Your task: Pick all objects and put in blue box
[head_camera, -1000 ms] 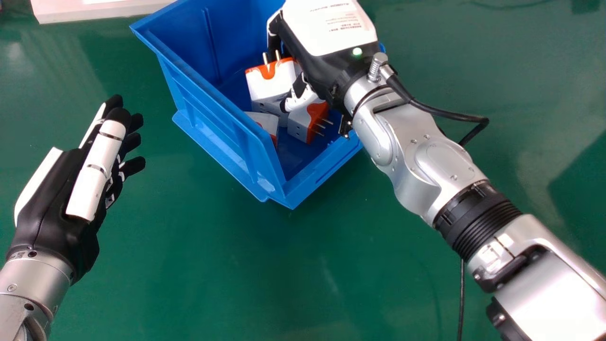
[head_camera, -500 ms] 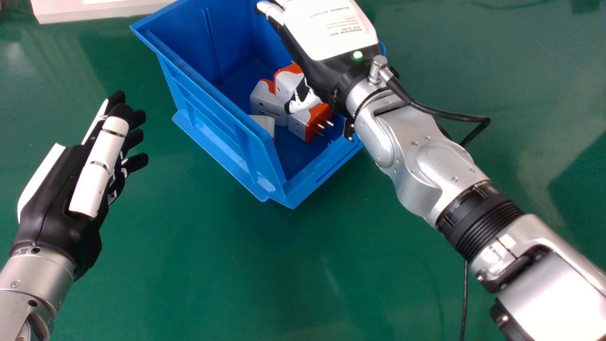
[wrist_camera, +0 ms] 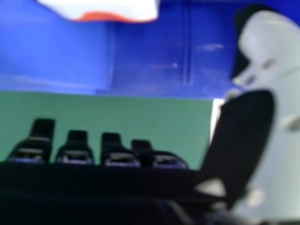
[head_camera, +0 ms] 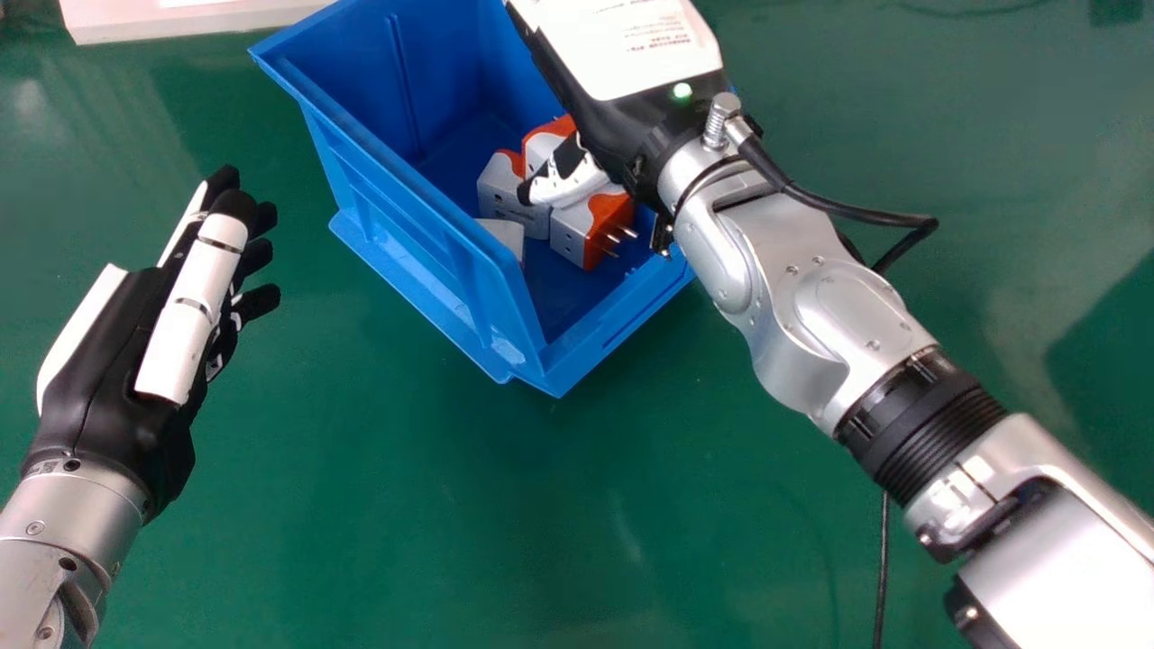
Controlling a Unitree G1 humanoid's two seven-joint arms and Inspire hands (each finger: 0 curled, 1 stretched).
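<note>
Over the blue box (head_camera: 406, 198) in the head view is my right hand (head_camera: 622, 63), back up and open, its thumb just above the adapters. Inside lie several white-and-orange plug adapters: one with prongs pointing right (head_camera: 590, 230), one beside it (head_camera: 512, 194), one farther back partly behind the thumb (head_camera: 547, 144), and a pale one (head_camera: 502, 236) by the near left wall. In the right hand view, my right hand (wrist_camera: 119, 154) has straight fingers, with part of an adapter (wrist_camera: 122, 9) beyond. My left hand (head_camera: 171, 306) stays open over the table, left of the box.
A green table (head_camera: 406, 505) surrounds the box. At the far left stands a white object (head_camera: 189, 22) close to the box's back corner. A black cable (head_camera: 883, 568) runs beside the right forearm.
My right hand has let go of an adapter, which now rests among the others; its fingers straightened and the thumb shifted over them. The left hand stayed almost still.
</note>
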